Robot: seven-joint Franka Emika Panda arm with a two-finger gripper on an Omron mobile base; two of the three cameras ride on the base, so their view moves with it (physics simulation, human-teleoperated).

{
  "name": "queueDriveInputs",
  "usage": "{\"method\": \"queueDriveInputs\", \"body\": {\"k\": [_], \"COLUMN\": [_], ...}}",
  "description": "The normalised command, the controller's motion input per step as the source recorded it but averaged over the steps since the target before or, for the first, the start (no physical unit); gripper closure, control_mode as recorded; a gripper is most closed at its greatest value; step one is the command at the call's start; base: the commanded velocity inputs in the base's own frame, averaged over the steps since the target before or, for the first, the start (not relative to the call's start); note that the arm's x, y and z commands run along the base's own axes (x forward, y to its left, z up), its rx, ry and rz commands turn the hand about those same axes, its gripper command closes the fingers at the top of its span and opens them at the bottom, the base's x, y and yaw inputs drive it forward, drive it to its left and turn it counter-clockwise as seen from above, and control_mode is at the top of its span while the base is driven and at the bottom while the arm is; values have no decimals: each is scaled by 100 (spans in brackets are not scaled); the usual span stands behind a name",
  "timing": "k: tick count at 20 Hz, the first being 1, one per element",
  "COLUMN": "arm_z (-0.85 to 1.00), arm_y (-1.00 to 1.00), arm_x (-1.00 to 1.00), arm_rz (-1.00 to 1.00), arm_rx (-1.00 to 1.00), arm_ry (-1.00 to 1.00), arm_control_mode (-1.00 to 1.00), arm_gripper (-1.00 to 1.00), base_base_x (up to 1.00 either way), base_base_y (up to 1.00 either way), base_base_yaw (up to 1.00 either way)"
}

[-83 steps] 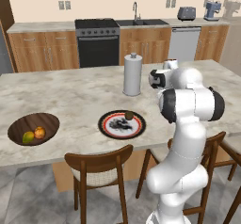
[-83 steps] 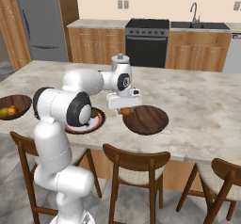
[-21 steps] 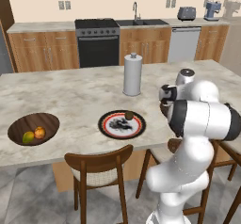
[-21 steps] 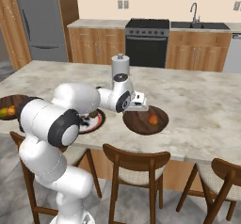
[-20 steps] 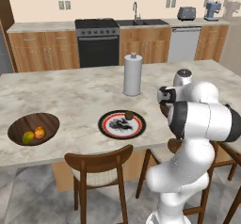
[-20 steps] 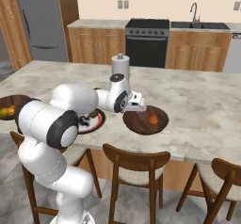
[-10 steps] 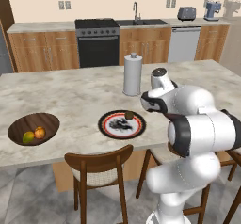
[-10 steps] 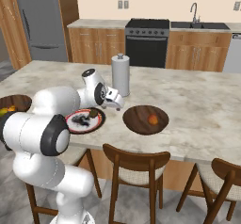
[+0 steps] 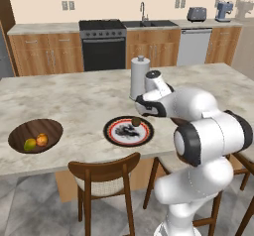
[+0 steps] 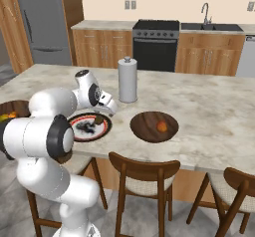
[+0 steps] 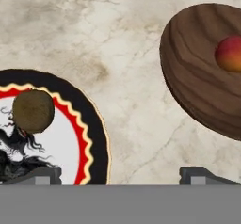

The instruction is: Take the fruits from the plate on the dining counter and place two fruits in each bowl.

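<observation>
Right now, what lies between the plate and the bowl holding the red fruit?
Nothing: in the hand view, bare marble counter separates the plate from the bowl with the red fruit.

From the hand, the plate (image 11: 96, 138) and the bowl (image 11: 197, 77) with the red fruit (image 11: 229, 53) run off the edges. From the right, the arm hides much of the far bowl (image 10: 12, 107).
</observation>
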Motion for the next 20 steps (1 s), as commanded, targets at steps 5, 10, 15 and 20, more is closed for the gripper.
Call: {"method": "queueDriveInputs", "body": {"k": [5,10,15,20], "arm_z": [-6,-13,-18,-15], "arm_y": [17,31,35,26], "arm_x": [35,22,17,6], "arm_rz": [-2,0,0,0], "arm_rx": [16,15,3,1], "arm_ry": [16,12,7,6], "arm_control_mode": [-100,-100,-100,-100], "arm_gripper": [-100,-100,-100,-100], "base_base_x": [0,0,0,0], "base_base_y": [0,0,0,0], "base_base_yaw": [0,0,0,0]}}
